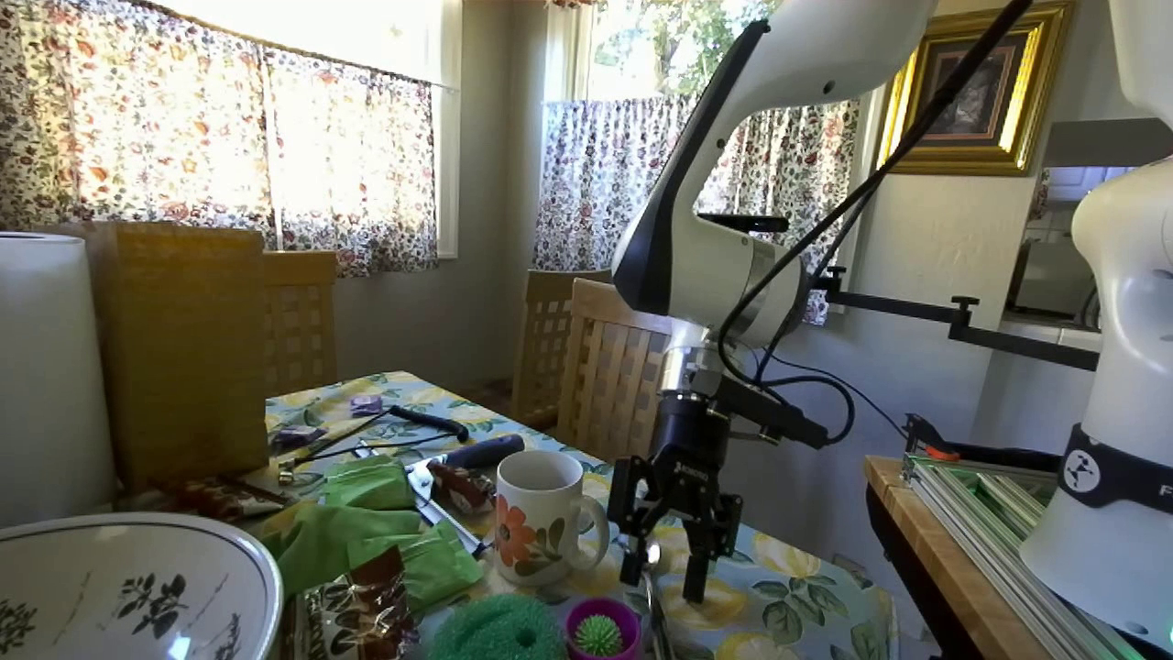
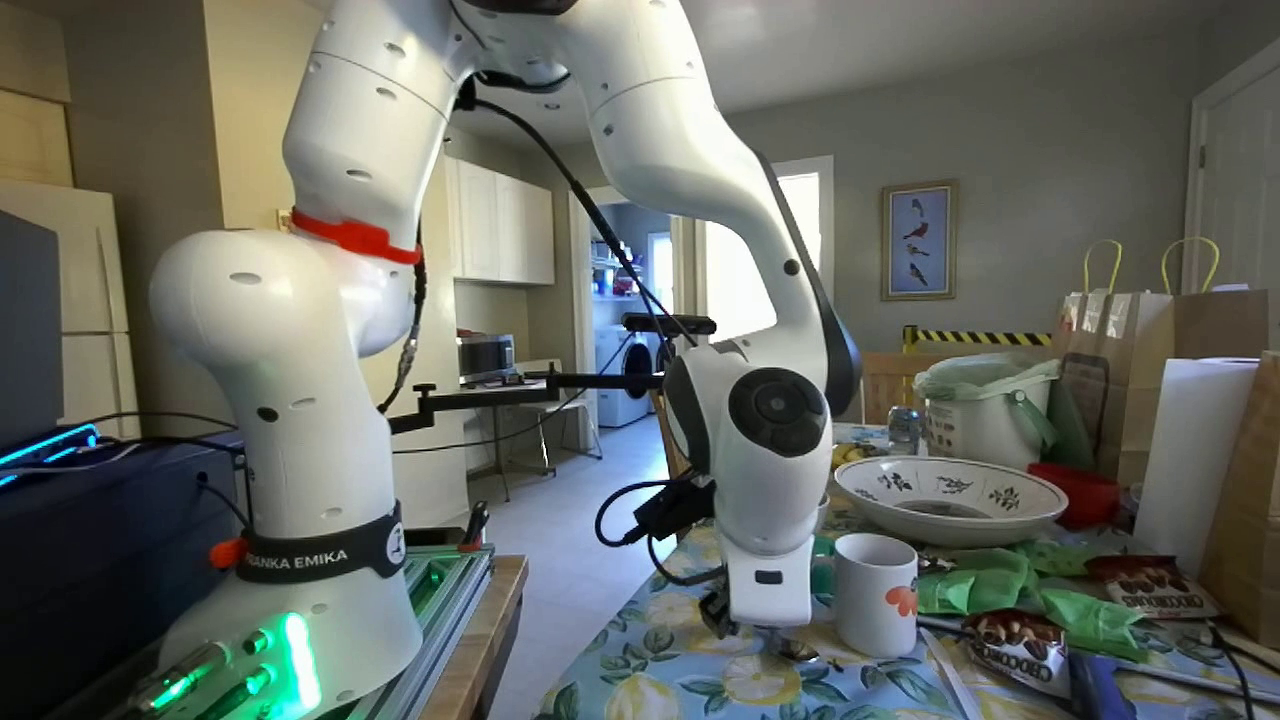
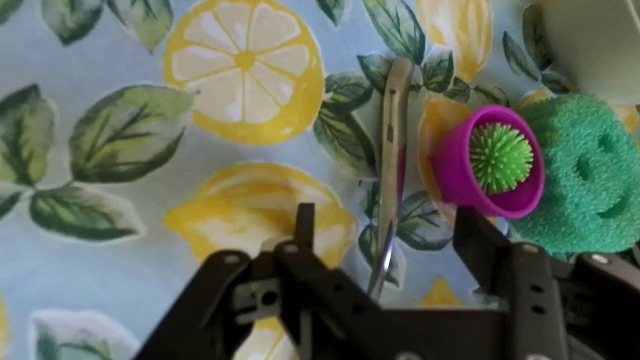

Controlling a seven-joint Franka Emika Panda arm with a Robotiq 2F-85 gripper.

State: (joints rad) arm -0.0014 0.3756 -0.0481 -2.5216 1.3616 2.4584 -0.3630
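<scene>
My gripper (image 1: 663, 579) is open and empty, pointing down low over the flowered tablecloth. In the wrist view its fingers (image 3: 385, 217) stand apart on either side of a metal spoon. The spoon's handle (image 3: 392, 150) runs between them; its bowl shows in an exterior view (image 2: 798, 650). The right finger is nearest a magenta cup (image 3: 452, 170) holding a spiky green ball (image 3: 501, 159). A green sponge (image 3: 575, 175) with face-like holes lies beside the cup. A white mug with an orange flower (image 1: 541, 522) stands close to the gripper, also in an exterior view (image 2: 872, 600).
A large white bowl (image 2: 870, 505), green wrappers (image 1: 412, 559), snack packets (image 2: 1020, 650) and a dark-handled tool (image 1: 481, 451) lie past the mug. A paper roll (image 1: 46, 376) and brown bag (image 1: 188, 348) stand behind. Wooden chairs (image 1: 614, 367) line the table's edge.
</scene>
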